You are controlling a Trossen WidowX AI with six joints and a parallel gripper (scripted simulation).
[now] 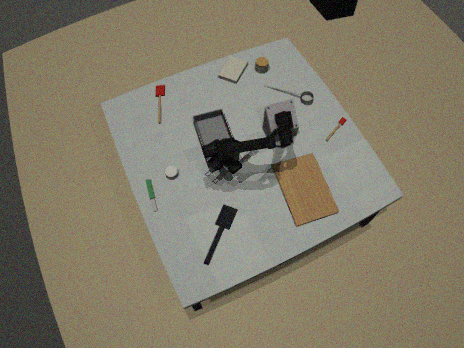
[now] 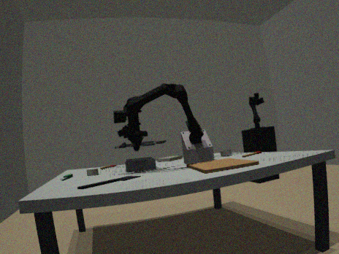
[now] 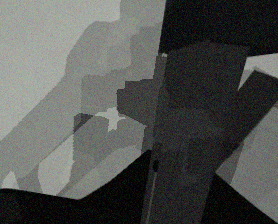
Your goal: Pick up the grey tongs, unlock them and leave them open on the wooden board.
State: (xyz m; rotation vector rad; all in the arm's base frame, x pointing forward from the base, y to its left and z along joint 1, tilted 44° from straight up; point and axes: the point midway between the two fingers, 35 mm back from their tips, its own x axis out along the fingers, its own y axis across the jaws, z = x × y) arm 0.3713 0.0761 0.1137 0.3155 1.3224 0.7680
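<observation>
Arm reaching over the white table top, seen from above

The gripper is clamped on the grey tongs, off the near end of the roasting tin; the wooden board lies close beside the arm's base; a black spatula, a green marker and a white puck lie nearby.
</observation>
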